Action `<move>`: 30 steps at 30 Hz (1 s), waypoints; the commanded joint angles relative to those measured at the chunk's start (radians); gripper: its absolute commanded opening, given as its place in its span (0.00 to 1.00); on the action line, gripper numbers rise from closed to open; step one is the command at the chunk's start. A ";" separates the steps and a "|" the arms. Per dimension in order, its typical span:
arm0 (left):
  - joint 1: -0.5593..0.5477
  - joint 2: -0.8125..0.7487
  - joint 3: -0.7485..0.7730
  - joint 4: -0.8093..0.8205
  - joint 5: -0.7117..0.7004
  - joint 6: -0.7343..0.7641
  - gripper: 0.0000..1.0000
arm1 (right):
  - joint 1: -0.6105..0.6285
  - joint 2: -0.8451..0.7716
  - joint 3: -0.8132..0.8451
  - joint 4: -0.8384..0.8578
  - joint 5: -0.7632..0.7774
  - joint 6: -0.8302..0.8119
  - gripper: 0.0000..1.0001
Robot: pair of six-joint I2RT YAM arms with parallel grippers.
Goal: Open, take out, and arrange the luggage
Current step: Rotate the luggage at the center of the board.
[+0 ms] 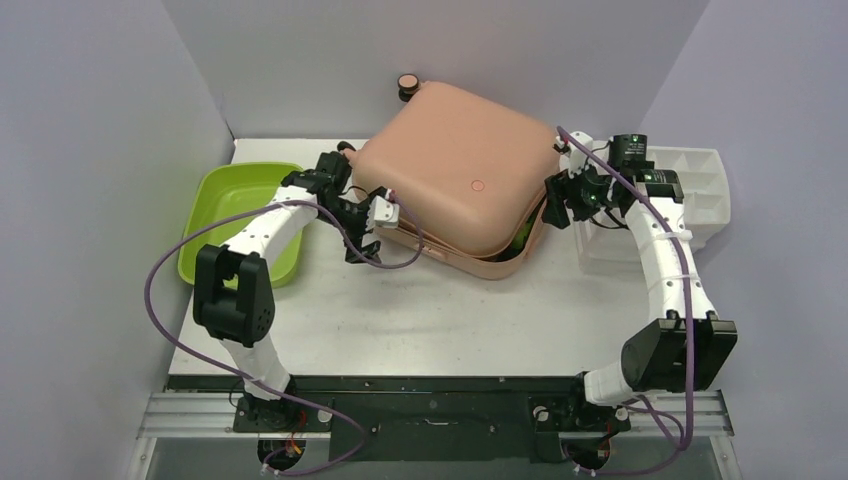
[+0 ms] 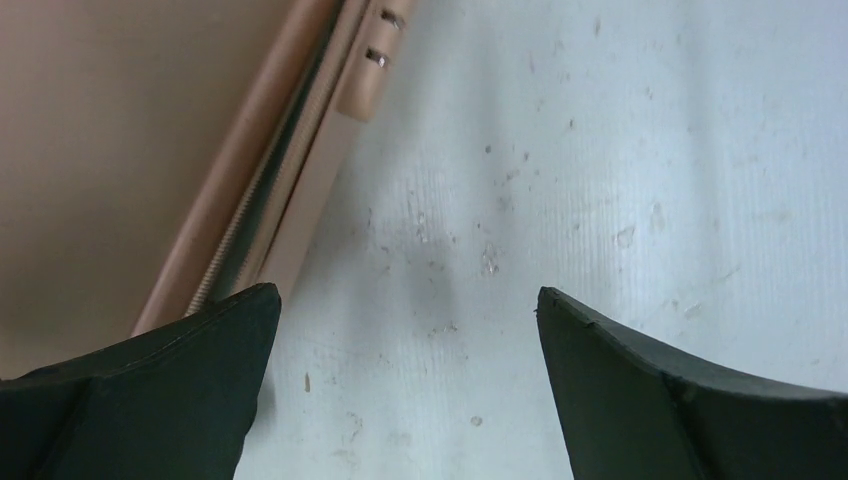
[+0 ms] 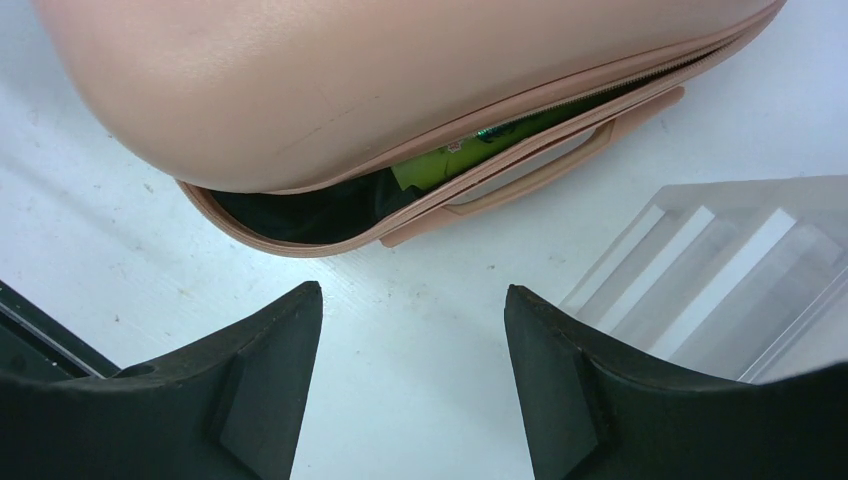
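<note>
The luggage (image 1: 450, 170), a salmon-pink hard-shell suitcase, lies flat at the back middle of the table. Its lid is slightly ajar at the front right corner. In the right wrist view the gap in the luggage (image 3: 350, 80) shows black lining and something green (image 3: 470, 150) inside, with the side handle (image 3: 530, 170) below it. My right gripper (image 1: 552, 208) (image 3: 412, 290) is open just off that corner, with nothing between its fingers. My left gripper (image 1: 365, 243) (image 2: 405, 295) is wide open over bare table at the front left side of the luggage (image 2: 120, 150), its zipper seam (image 2: 250, 220) close by.
A lime-green plastic tub (image 1: 240, 215) stands at the left, behind my left arm. A white drawer organizer (image 1: 690, 190) (image 3: 720, 280) stands at the right, close to my right wrist. White walls close in the table at the back and on both sides.
</note>
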 commanded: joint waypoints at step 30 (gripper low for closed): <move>0.005 0.004 0.000 0.140 -0.168 0.208 1.00 | 0.000 -0.060 -0.138 0.131 -0.133 0.063 0.64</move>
